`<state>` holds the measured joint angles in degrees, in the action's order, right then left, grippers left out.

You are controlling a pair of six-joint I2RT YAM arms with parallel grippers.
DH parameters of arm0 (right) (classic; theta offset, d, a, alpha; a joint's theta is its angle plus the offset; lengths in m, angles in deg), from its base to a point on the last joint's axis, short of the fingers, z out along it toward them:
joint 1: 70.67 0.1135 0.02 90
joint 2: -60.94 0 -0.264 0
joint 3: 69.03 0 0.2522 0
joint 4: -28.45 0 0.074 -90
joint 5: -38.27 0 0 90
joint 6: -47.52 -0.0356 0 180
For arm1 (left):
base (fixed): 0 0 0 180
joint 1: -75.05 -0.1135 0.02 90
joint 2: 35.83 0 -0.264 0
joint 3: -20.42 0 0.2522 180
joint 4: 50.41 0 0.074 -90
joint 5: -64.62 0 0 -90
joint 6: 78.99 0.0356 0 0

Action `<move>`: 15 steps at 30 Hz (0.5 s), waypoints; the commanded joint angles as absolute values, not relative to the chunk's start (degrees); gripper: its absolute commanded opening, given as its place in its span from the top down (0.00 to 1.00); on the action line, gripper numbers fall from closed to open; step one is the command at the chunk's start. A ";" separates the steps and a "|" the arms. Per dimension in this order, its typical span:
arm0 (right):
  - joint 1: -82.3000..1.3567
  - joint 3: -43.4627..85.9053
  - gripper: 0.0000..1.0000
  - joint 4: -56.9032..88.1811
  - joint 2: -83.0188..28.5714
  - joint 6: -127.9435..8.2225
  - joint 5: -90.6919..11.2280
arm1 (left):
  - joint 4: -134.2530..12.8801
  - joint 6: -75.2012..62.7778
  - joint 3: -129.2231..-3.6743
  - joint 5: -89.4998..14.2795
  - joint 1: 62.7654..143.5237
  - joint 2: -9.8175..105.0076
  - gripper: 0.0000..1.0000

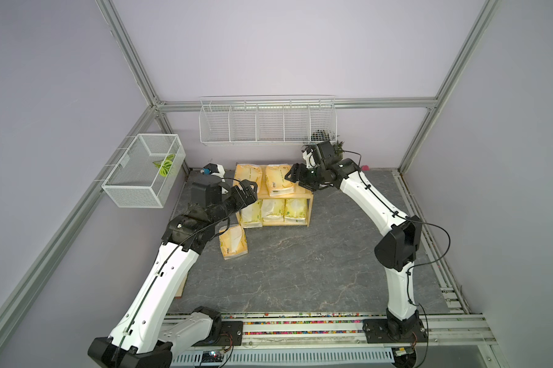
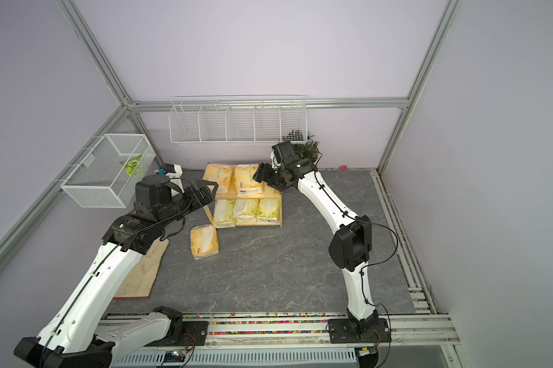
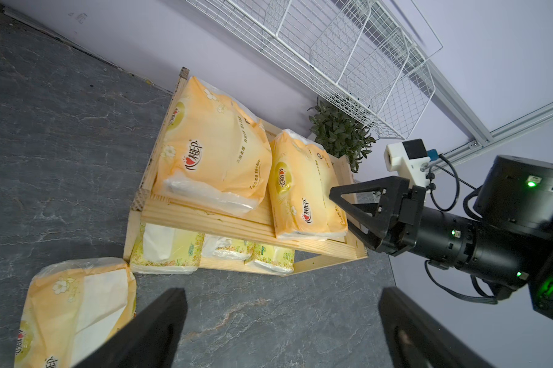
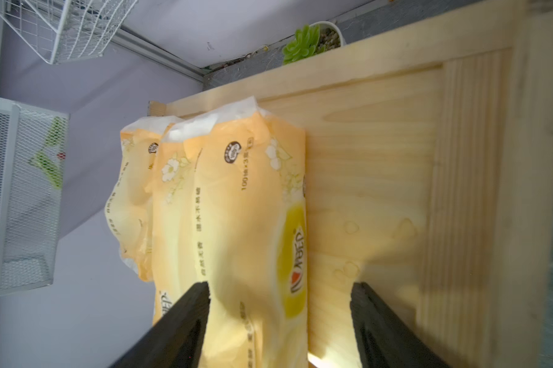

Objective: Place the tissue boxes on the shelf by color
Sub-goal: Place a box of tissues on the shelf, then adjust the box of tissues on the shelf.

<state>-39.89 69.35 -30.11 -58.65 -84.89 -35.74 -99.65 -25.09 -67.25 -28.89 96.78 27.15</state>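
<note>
Nearby, a potted plant (image 3: 340, 137) stands beside the shelf (image 3: 224, 227), under a wire basket (image 3: 348, 47).

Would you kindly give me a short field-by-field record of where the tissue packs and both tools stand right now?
Top tier of wooden shelf: two orange tissue packs, side by side, with bare wood beside them
Lower tier: three lemon-yellow tissue packs in a row
Off the shelf: loose orange tissue pack lying on the grey mat
Left tool: open, empty
Right tool: open, at the top tier by the pack next to the bare wood
Left to place: the loose pack
</note>
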 commanded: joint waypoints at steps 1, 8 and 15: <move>-39.04 70.72 0.25 -34.00 -54.99 -81.03 -39.84 | -99.24 -24.50 -66.38 -29.69 96.40 25.99 0.00; -37.55 70.77 0.26 -33.70 -55.18 -80.62 -39.42 | -99.15 -24.60 -65.94 -29.78 96.40 25.77 0.00; -35.82 74.57 0.27 -34.13 -58.63 -81.37 -38.28 | -99.24 -24.70 -65.61 -29.72 96.39 25.29 0.00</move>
